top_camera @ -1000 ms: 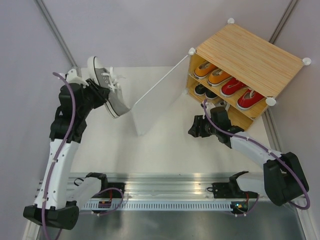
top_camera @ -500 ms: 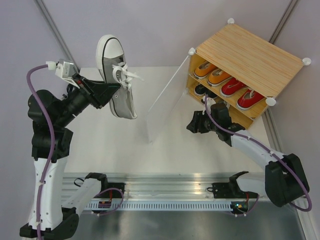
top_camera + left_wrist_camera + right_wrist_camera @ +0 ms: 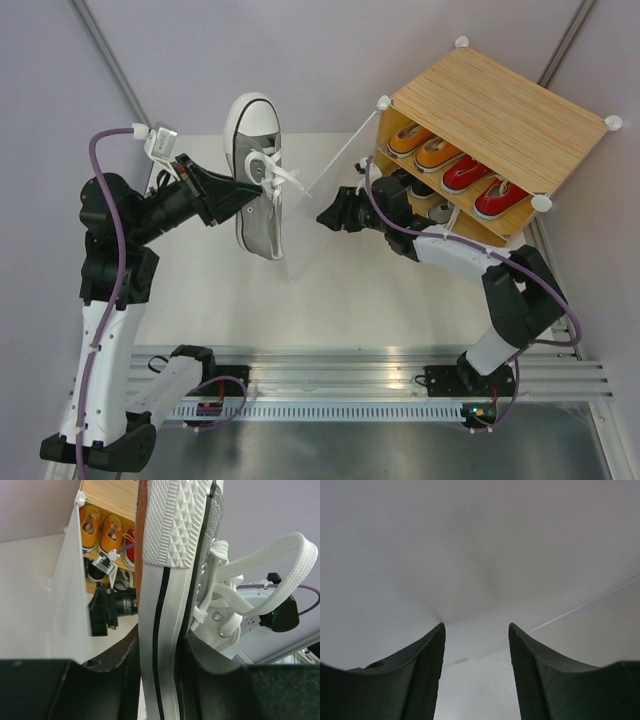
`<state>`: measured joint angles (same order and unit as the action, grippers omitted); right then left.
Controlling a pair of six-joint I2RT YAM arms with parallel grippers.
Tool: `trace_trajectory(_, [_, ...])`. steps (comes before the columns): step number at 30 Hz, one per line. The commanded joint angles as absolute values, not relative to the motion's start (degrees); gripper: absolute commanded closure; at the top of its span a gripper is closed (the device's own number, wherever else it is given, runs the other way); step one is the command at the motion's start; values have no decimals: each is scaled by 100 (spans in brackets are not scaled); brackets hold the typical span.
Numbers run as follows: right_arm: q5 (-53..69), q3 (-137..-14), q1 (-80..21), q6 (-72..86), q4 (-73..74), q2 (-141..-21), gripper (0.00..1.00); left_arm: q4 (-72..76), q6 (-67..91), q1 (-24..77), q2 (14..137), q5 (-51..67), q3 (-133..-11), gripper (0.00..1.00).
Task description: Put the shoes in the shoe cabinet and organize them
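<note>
Grey canvas sneaker (image 3: 258,205) is held aloft, sole clamped in the left claw (image 3: 159,655), before the wood-grain shoe cabinet (image 3: 500,110); its frosted door (image 3: 67,580) is apparently propped by the spread, empty right claw (image 3: 476,650).

Pale lilac walls (image 3: 300,60), white tabletop (image 3: 230,300)

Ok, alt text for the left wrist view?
The left gripper clamps a grey sneaker by its sole edge, laces looping right. Behind it, the shoe cabinet stands with its white door open, orange shoes and a red one inside.
</note>
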<state>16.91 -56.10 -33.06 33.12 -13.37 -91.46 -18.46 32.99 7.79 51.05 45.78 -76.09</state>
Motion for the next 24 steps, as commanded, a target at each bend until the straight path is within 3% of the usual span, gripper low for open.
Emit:
trace_trajectory(1, [1618,-6370,-3603,3709,-2127,-9553,41,-1160,3630,844,5019,4781,-7472,72])
trace_trajectory(10, [687,-6425,-3639,2805,-1531,-8897,41,-1195,3709,975,5282,4878,-6628,72])
trace_trajectory(15, [-1347,-6197,-3639,1988,-362,-8017,41,-1195,3621,1265,5720,4860,-6276,72])
trace_trajectory(24, [-3497,-5511,-3568,1424,1414,-6384,40,-783,3524,2600,7188,4492,-5863,71])
